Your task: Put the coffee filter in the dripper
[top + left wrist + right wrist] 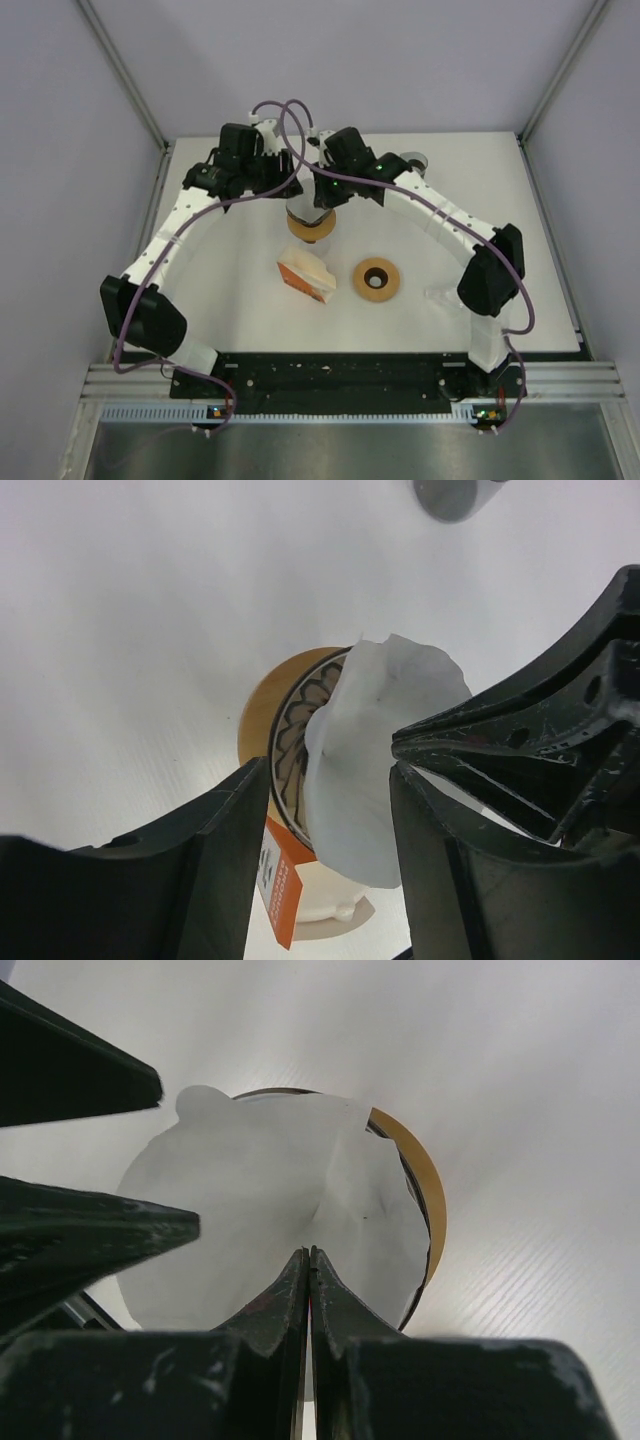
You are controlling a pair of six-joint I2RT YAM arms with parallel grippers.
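Note:
The white paper coffee filter (250, 1200) hangs crumpled over the mouth of the dripper (290, 730), a patterned cone on a round wooden base (430, 1195). My right gripper (308, 1252) is shut, its tips pinching the filter where a crease starts. The left gripper (328, 780) is open, and the filter (385, 760) stands loose between its fingers. In the top view both grippers, left (290, 190) and right (322, 195), crowd above the dripper (310, 225) at the table's middle back, partly hiding the filter there.
An orange and white filter box (305, 278) lies just in front of the dripper. A wooden ring (376, 280) sits to its right. A grey cup (415, 160) stands at the back right. The box (280, 890) also shows below the dripper.

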